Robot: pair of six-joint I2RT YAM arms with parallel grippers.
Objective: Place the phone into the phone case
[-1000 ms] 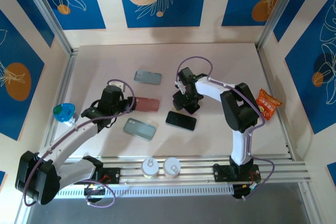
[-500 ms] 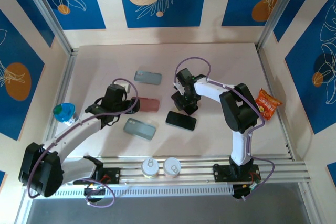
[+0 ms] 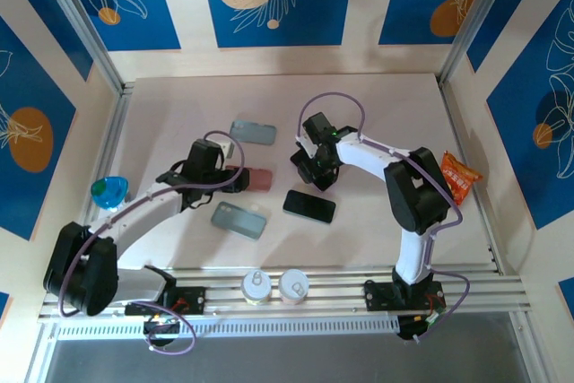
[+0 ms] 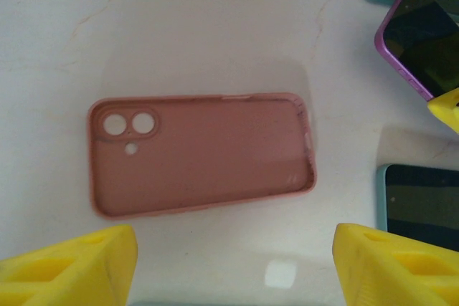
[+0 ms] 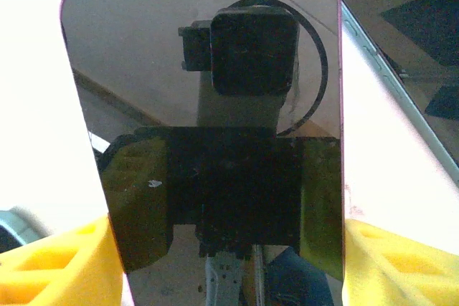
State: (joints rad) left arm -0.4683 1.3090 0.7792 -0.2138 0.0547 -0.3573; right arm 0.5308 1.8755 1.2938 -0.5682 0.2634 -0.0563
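The pink phone case (image 4: 201,152) lies open side up on the table, its camera holes at the left end; from above, the pink case (image 3: 258,178) sits just right of my left gripper (image 3: 235,178). My left gripper (image 4: 233,270) is open, its yellow fingers (image 4: 72,266) wide apart just short of the case's long edge, touching nothing. My right gripper (image 5: 229,263) is shut on a purple-edged phone (image 5: 208,105), screen toward the camera. That phone (image 4: 423,48) hangs right of the case, and the right gripper (image 3: 311,168) is at table centre.
A black phone (image 3: 309,206) lies flat below the right gripper. A grey-green case (image 3: 239,220) lies near the front, another (image 3: 252,133) further back. An orange snack bag (image 3: 456,178) is at the right, a blue-capped bottle (image 3: 109,193) at the left, two cups (image 3: 274,285) by the rail.
My left arm has swung right and forward, bringing its open gripper up to the pink case. The right gripper, now closed on the phone, has risen slightly.
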